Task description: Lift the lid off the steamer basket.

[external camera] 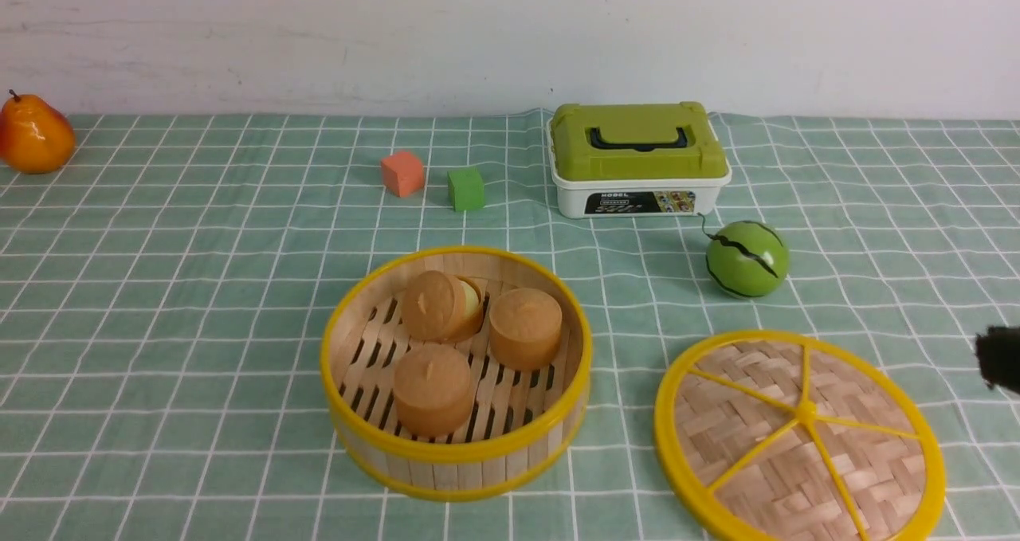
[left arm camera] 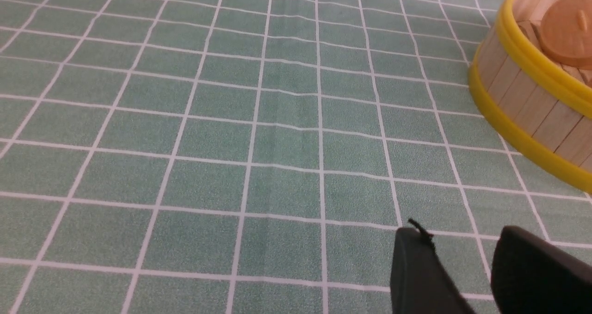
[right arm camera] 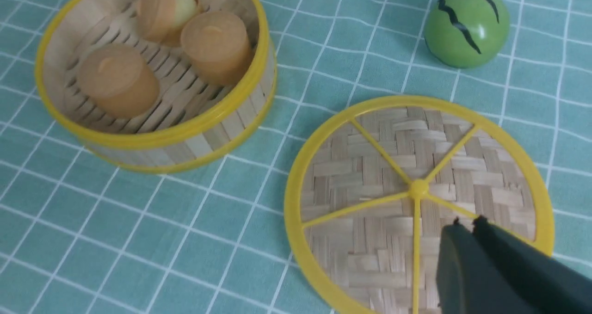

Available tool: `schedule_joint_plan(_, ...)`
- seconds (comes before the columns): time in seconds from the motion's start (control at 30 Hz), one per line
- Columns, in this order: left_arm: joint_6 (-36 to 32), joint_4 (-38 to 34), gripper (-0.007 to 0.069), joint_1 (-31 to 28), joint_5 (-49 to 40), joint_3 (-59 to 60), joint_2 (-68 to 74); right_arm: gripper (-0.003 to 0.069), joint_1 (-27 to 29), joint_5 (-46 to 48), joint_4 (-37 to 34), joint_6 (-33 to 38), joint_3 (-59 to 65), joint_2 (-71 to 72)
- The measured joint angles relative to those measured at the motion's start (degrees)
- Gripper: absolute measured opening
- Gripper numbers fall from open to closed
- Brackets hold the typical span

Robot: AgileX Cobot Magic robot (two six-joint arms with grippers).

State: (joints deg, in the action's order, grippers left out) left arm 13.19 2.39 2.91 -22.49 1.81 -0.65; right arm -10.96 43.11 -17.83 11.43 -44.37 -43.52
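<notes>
Nearest, toward the right: the lid [external camera: 799,445], off the basket and flat on the green-checked tabletop [external camera: 159,326], spokes and centre knob facing up. Over its right part, the right hand [right arm camera: 467,221], fingers pressed together with nothing between them; well above the weave, not touching it; in the front view only a dark blur at the right edge. Just left of the lid and apart from it, the steamer basket [external camera: 456,449], uncovered and upright, with three round brown buns [external camera: 434,387] on its slatted floor, the rear left one tipped on its side. Some way from the basket's outer wall, low over bare cloth, the left hand [left arm camera: 458,240], fingers a little apart, gripping nothing. Farther back, right of centre, a green striped watermelon toy [external camera: 747,259]. Behind that, a white box [external camera: 639,158] with a green lid and black handle. To its left a green cube [external camera: 465,188] and an orange cube [external camera: 402,173], side by side, not touching. Far left, by the wall, an orange pear [external camera: 33,135].
</notes>
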Motion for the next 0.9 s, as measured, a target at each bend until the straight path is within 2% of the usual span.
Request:
schedule_joint_plan(0.13,0.00,0.00,0.0239,0.00,0.00,0.00,0.00,-0.0020,0.00,-0.03,0.12,0.10,4.77,10.47)
schedule_joint_plan(0.37,0.00,0.00,0.0239,0.00,0.00,0.00,0.00,-0.0017,0.00,2.71,1.65,0.16,6.54,19.96)
schedule_joint_plan(0.77,0.00,0.00,0.0239,0.00,0.00,0.00,0.00,-0.0008,0.00,3.28,3.16,0.16,6.60,23.07)
schedule_joint_plan(0.9,0.00,0.00,0.0239,0.00,0.00,0.00,0.00,-0.0007,0.23,-2.43,4.44,0.21,10.62,24.21)
